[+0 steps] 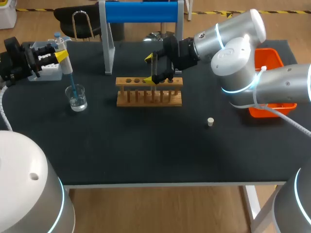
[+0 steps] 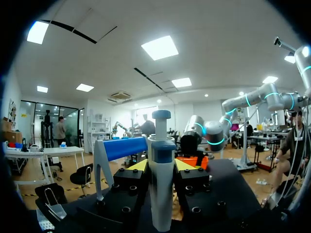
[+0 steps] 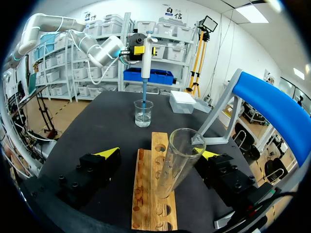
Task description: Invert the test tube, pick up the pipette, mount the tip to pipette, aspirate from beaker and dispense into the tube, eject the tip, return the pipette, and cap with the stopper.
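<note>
Left gripper (image 1: pixel 61 57) was clamped on the pipette (image 1: pixel 66 65) near the bench's (image 1: pixel 146 145) left edge, both yellow tips against its body. Its blue tip (image 1: pixel 73 87) dipped into the beaker (image 1: pixel 77 98) of clear liquid. Right gripper (image 3: pixel 158 154) hung over the wooden rack (image 1: pixel 149 99) mid-bench toward the rear edge, jaws spread wide. Test tube (image 3: pixel 179 165) sat upright in the rack between them. Stopper (image 1: pixel 210 122) lay toward the right edge.

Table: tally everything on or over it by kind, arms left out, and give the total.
pipette: 1
beaker: 1
tube: 1
stopper: 1
rack: 1
stand: 1
white box: 1
orange bin: 1
Total: 8
</note>
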Controlling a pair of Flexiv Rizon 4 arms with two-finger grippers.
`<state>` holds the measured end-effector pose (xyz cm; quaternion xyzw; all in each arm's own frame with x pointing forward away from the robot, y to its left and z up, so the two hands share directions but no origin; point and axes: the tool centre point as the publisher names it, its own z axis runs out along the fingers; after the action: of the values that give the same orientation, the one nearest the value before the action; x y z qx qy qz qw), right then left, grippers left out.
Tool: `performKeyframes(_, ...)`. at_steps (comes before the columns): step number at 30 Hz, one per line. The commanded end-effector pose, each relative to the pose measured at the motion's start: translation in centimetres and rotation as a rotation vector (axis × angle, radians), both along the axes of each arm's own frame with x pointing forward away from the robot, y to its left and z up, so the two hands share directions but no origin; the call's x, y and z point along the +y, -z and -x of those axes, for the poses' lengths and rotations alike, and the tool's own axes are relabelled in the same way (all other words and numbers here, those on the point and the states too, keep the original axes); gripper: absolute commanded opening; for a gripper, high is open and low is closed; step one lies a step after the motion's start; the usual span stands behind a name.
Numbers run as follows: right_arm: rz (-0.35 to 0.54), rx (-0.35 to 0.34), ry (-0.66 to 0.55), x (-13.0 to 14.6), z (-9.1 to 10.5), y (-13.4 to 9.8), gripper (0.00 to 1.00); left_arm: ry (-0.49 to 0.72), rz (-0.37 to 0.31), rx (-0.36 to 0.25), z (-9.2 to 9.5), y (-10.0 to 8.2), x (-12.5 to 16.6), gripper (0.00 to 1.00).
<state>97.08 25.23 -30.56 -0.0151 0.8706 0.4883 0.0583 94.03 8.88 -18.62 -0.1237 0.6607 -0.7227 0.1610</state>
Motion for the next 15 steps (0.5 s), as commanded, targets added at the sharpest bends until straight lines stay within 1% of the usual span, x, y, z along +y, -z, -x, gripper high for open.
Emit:
performKeyframes(1, 0.0, 0.0, -0.001, -0.06, 0.02, -0.02, 1.0, 0.004, 0.001, 0.0, -0.05, -0.03, 0.11, 0.0)
performKeyframes(15, 0.0, -0.004, 0.002, -0.26, -0.56, -0.22, 1.0, 0.004, 0.001, 0.0, -0.05, -0.03, 0.11, 0.0)
